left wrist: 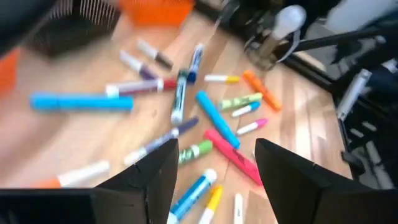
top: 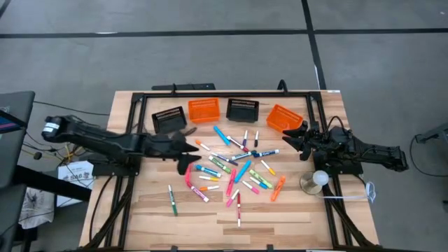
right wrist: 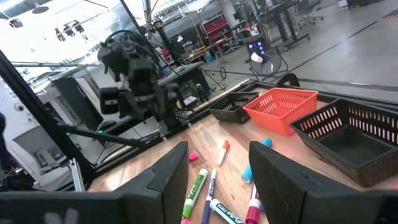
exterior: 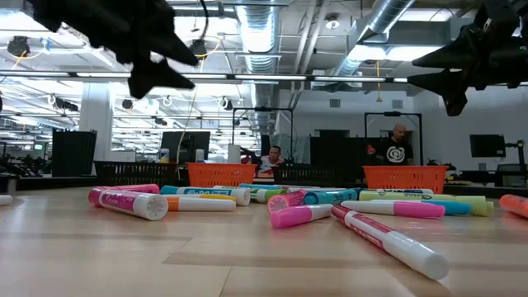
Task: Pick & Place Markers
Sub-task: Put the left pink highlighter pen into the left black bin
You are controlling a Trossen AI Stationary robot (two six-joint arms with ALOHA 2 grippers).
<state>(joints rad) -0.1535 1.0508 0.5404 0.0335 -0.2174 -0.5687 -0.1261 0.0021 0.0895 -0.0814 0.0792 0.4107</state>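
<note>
I judge I'm at the reach step: my left claw point(top: 187, 148) hangs wide and empty over the left edge of the markers point(top: 234, 168), which lie scattered mid-tabletop. My right claw point(top: 299, 136) waits parted, holding nothing, near an orange basket point(top: 282, 116). Next I must single out one marker and descend. The wooden tabletop point(top: 203, 213) sits in an open lab; people sit beyond.

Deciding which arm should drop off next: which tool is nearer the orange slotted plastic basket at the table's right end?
Right. The right tool sits just beside the orange slotted plastic basket, open. The left tool hovers far across the marker pile, open.
</note>
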